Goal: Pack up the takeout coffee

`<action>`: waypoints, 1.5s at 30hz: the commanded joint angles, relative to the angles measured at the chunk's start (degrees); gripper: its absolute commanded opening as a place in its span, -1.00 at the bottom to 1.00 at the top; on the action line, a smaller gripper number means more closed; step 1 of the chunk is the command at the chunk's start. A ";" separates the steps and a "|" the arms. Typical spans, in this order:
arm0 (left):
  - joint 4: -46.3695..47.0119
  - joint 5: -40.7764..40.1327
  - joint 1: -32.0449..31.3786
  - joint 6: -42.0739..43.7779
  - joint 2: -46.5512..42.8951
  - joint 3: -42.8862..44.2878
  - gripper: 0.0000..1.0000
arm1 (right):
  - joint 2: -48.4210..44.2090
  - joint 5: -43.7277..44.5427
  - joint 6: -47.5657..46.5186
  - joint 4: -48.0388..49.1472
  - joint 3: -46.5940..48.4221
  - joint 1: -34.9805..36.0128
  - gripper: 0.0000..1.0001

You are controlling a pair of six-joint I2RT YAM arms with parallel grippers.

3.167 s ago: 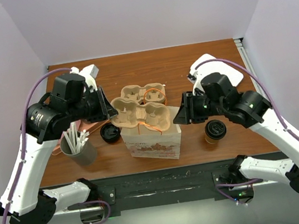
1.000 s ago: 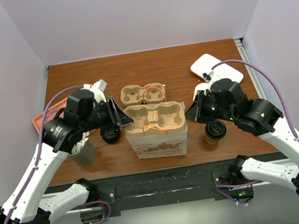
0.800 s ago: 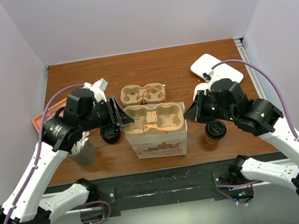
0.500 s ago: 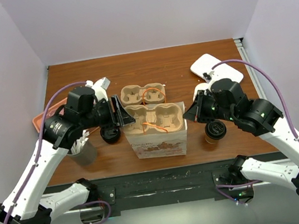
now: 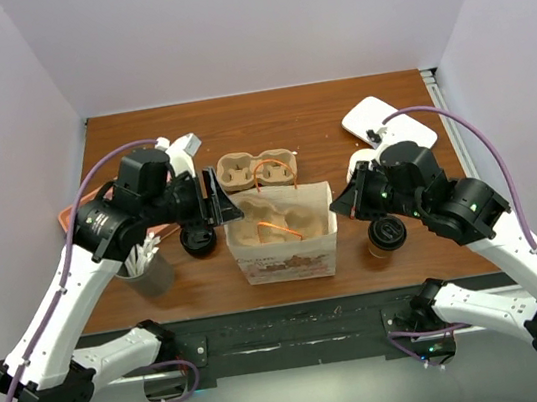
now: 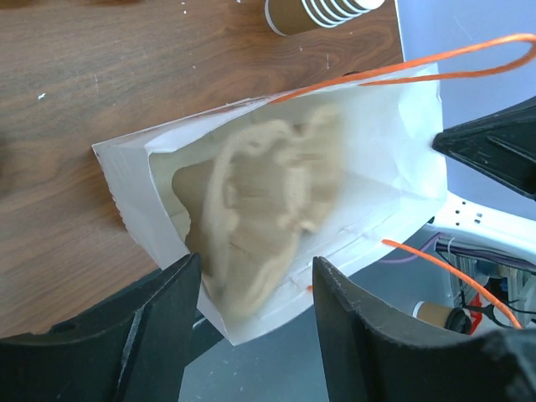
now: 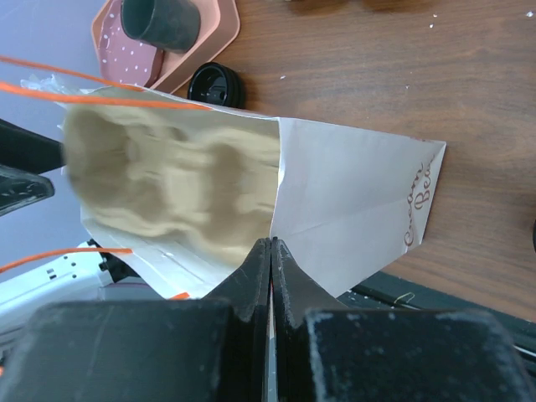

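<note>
The takeout coffee (image 5: 387, 234) stands upright on the table (image 5: 316, 113), close to the near edge, right of centre. Its black sip lid is on. It is just beside the right wall of the white paper bag (image 5: 287, 254), and no contact between them is evident.

The right gripper (image 5: 336, 207) hangs above and slightly to the left of the takeout coffee, apart from it. Its fingers (image 7: 243, 289) are pressed together on the upper right rim of the paper bag, pinching the paper. The bag mouth is open.

The left gripper (image 5: 217, 207) is at the upper left rim of the paper bag, on the far side of the bag from the takeout coffee and well apart from it. Its fingers (image 6: 167, 310) are spread, with nothing between them.

A pulp cup carrier (image 5: 272, 223) lies inside the bag mouth; it appears blurred in both wrist views. A second cup carrier (image 5: 259, 168) sits on the table behind the bag. A loose black lid (image 5: 196, 239) lies on the table left of the bag, below the left gripper.
</note>
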 commanded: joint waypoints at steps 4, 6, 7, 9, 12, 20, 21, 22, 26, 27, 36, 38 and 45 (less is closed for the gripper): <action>-2.16 2.85 -0.19 3.37 0.69 3.09 0.39 | -0.90 1.69 -1.04 2.57 0.19 0.12 -1.00; -3.03 2.32 -0.19 4.33 1.31 4.41 0.40 | -0.81 1.78 -1.21 2.75 0.36 0.12 -1.00; -3.30 1.80 -0.10 4.77 1.57 4.85 0.40 | -0.64 1.78 -1.47 2.84 0.54 0.12 -1.00; -4.09 1.27 -0.19 6.00 2.01 6.34 0.39 | -0.46 1.78 -1.82 2.66 1.06 0.21 -1.00; -5.05 -0.31 -0.19 8.10 3.24 9.06 0.37 | -0.55 1.78 -2.70 2.92 1.94 0.12 -1.00; -7.52 -5.06 -0.19 10.05 4.47 12.33 0.34 | 0.24 1.87 -3.23 0.12 6.33 0.21 -0.50; -7.09 -5.15 -0.10 9.79 4.39 11.97 0.34 | 0.33 1.87 -3.32 -0.24 6.78 0.21 -0.39; -6.82 -5.58 -0.19 9.17 4.12 11.45 0.34 | 0.33 1.69 -3.32 -1.11 7.13 0.21 -0.34; -10.15 -1.23 1.56 5.56 7.01 11.79 0.43 | 1.03 1.08 -4.11 -4.27 9.93 0.21 -0.03; -10.33 2.46 1.57 6.17 7.72 11.79 0.43 | 1.30 1.43 -3.94 -5.24 10.29 0.12 -0.01; -4.02 4.16 1.57 7.23 4.47 7.32 0.71 | 2.26 2.92 -4.19 -9.11 10.21 0.12 0.09; -3.04 4.96 1.48 7.32 4.03 5.47 0.68 | 3.23 1.26 -5.25 -9.12 10.12 0.21 0.10; -3.48 3.11 0.69 9.34 6.84 5.20 0.52 | 7.54 2.91 -6.75 -11.66 11.43 0.21 -0.01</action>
